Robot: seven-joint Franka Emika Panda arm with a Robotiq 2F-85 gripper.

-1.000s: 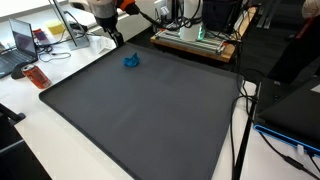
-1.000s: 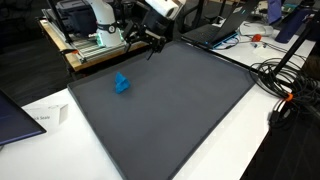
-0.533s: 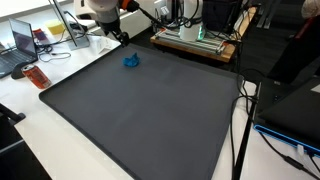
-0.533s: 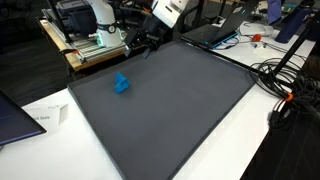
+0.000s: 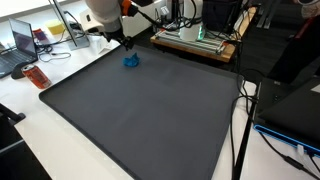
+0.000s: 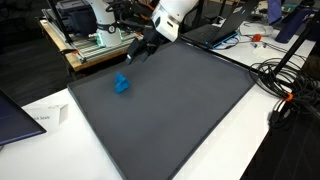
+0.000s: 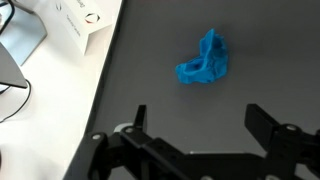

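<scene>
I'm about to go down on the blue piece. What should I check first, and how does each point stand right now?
1. Jaws open: ok. The gripper stands wide, with nothing between its fingers.
2. Target in sight: ok. The blue piece shows whole in the wrist view, lying on the mat.
3. Line-up: ok. The piece sits ahead of the gap between the two fingers, not behind either one.
4. No contact yet: ok. Both exterior views show the gripper apart from the piece.
5. Surroundings: ok. The white card lies off the mat, away from the piece.
6. Height above the mat: cannot tell.
</scene>
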